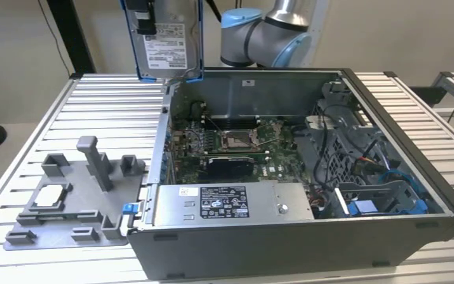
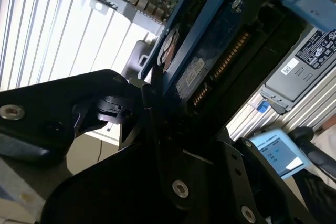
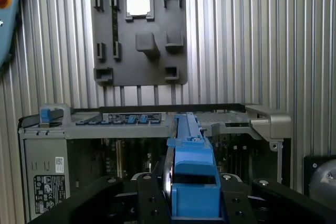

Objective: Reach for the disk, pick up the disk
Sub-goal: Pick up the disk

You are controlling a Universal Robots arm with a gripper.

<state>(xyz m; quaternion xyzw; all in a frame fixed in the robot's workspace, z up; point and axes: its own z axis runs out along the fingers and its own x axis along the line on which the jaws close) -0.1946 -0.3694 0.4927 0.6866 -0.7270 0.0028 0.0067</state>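
The disk [image 1: 166, 44] hangs upright in the air above the back left corner of the open computer case [image 1: 440, 195]. Its white label faces the exterior camera and a blue bracket frames it. My gripper [image 1: 142, 19] is shut on its upper part. In the first wrist view the disk [image 3: 191, 153] shows edge-on between the black fingers [image 3: 152, 195], high over the case. The second wrist view shows the disk's [image 2: 210, 51] dark underside with its connector, clamped in my gripper [image 2: 157, 103].
The case lies open on a slatted metal table [image 1: 101, 100], with the motherboard [image 1: 235, 139], a power supply [image 1: 227, 204] and a blue bay piece [image 1: 385, 204] inside. A grey fixture plate [image 1: 33, 234] with a small white-topped square part [image 1: 51, 194] lies at the exterior view's left.
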